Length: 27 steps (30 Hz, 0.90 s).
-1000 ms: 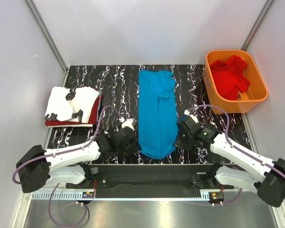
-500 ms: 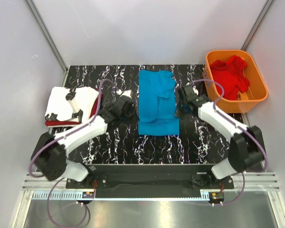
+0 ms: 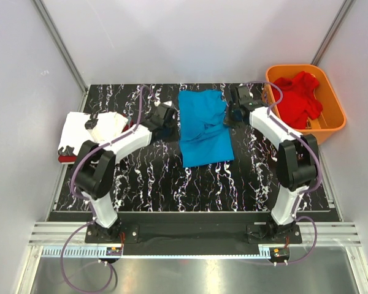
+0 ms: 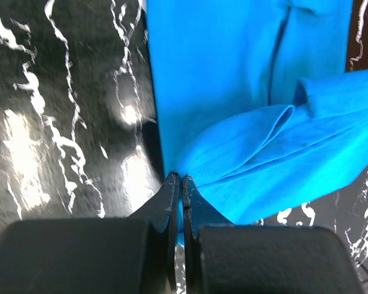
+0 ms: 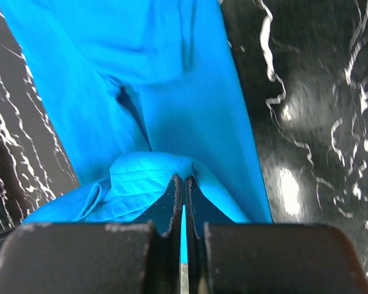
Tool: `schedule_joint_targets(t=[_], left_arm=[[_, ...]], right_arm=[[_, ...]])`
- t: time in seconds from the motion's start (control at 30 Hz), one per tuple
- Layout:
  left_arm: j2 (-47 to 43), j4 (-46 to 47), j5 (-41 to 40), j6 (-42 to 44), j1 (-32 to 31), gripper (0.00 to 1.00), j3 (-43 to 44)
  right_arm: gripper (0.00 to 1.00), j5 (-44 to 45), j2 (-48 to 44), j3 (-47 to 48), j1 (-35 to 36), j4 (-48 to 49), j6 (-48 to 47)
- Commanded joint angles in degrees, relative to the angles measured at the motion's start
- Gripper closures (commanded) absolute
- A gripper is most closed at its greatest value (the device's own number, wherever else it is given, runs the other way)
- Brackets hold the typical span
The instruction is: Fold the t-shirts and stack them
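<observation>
Overhead, both arms reach far forward | left gripper and right gripper each pinched tight on doubled edge of blue shirt | cloth soft, creased, centred on glossy black-marbled surface

Bright, even overhead light; glare patches on the glossy table in slightly blurred wrist views

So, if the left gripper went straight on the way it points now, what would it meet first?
The blue t-shirt. The left gripper has its jaws shut on a fold of it, and more of that cloth lies straight ahead. Depth is unclear, so it might pass over it.
</observation>
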Motion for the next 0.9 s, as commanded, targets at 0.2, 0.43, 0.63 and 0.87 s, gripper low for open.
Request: schedule_joint_targets(t=[0.2, 0.43, 0.63, 0.87], left_arm=[[5.75, 0.87, 3.24, 4.61, 2.79, 1.0, 11.41], [9.79, 0.0, 4.91, 5.22, 4.9, 1.0, 17.3], [16.03, 1.39, 6.93, 5.57, 7.62, 0.57, 23.45], [9.73, 6.82, 7.63, 5.41, 8.77, 0.11, 11.39]], right_arm=[[1.0, -1.73, 5.95, 10.7, -2.7, -0.97, -3.24], [1.0, -2.52, 11.39, 16.42, -4.55, -1.41, -4.38], [0.71, -4.98, 17.89, 23.8, -5.69, -0.63, -5.0], [0.26, -6.13, 7.82, 7.53, -6.4, 7.96, -4.48]])
